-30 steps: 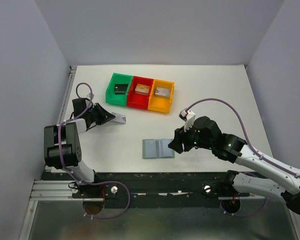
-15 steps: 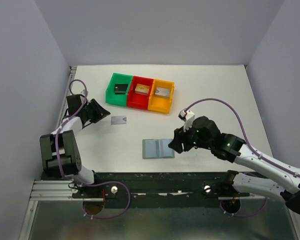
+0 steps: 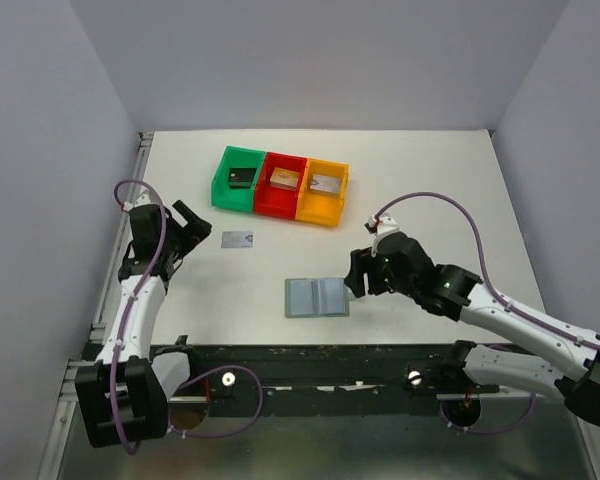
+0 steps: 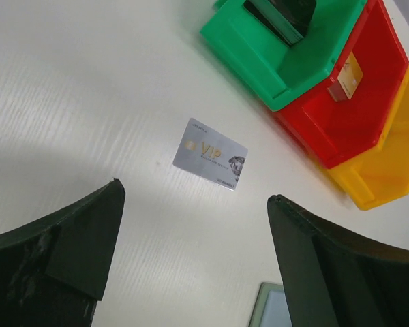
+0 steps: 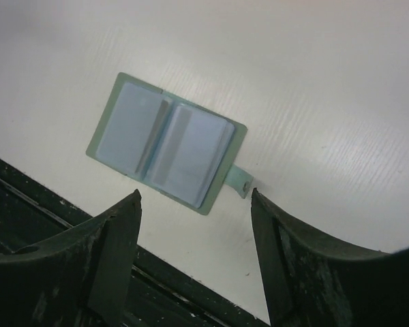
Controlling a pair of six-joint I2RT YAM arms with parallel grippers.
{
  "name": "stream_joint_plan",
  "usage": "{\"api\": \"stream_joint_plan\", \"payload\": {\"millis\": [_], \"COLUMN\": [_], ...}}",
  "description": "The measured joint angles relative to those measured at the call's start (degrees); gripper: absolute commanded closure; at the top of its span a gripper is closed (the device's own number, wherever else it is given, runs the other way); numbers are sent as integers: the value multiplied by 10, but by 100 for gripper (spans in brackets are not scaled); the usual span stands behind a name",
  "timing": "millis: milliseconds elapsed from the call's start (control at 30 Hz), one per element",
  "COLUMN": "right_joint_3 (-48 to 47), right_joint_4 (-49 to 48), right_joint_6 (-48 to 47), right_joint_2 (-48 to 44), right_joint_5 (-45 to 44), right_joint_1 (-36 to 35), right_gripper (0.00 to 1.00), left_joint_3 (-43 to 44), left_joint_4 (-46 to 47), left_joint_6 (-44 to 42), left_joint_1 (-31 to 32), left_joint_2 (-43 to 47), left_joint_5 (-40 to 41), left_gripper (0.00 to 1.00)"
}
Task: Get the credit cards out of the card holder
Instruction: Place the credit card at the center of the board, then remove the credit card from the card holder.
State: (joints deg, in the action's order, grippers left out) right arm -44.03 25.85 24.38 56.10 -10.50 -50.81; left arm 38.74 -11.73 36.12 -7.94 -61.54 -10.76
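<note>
**Asker:** How do your pincers stand?

**Me:** My left pincer (image 4: 194,262) is spread wide open with nothing between its fingers. It hovers over the left side of the table (image 3: 430,180). My right pincer (image 5: 194,252) is open too and grips nothing. It hangs just above the right end of the wallet (image 5: 167,151).

**Asker:** And what lies beyond them?

**Me:** Just past my left pincer, a silver card (image 4: 210,154) lies flat on the table, touching nothing. It is a little nearer than the green bin (image 3: 238,178) and to the far left of the wallet. The wallet lies spread open by the near edge, in the middle, pockets up. Its small tab (image 5: 240,182) sticks out toward my right pincer. The red bin (image 3: 283,183) and orange bin (image 3: 323,190) sit beside the green one at the far side. Each bin holds a small block.

**Asker:** So how far along are you?

**Me:** I'd say one card is out. A grey strip shows at the wallet's fold, but I cannot tell whether it is a card edge. I also cannot tell how many cards remain tucked in the pockets. My guess is that the job is partly done, and the next pull falls to my left pincer.
</note>
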Motion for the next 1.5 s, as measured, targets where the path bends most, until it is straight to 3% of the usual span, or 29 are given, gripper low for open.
{"api": "stream_joint_plan", "payload": {"millis": [100,267,533,900,1100,1267,1500], "right_joint_3": [11,53,70,55,49,47,45], "right_joint_4": [0,-2,-27,-42,-58,-71,-84], "right_joint_6": [14,40,65,72,72,71,68], "right_joint_2": [27,55,120,216,234,246,255], "right_joint_5": [1,16,40,48,56,66,83], "right_joint_1": [11,34,55,70,82,89,92], "right_gripper": [27,28,35,49,52,66,100], "left_joint_3": [-21,-98,-122,-158,-149,-148,-140], "left_joint_4": [-19,17,30,42,54,68,79], "left_joint_6": [34,75,119,145,143,142,136], "left_joint_1": [1,24,232,403,442,453,466], "left_joint_2": [33,82,135,101,71,57,27], "left_joint_5": [12,-49,-40,21,35,37,37], "left_gripper": [1,1,1,4,5,6,11]}}
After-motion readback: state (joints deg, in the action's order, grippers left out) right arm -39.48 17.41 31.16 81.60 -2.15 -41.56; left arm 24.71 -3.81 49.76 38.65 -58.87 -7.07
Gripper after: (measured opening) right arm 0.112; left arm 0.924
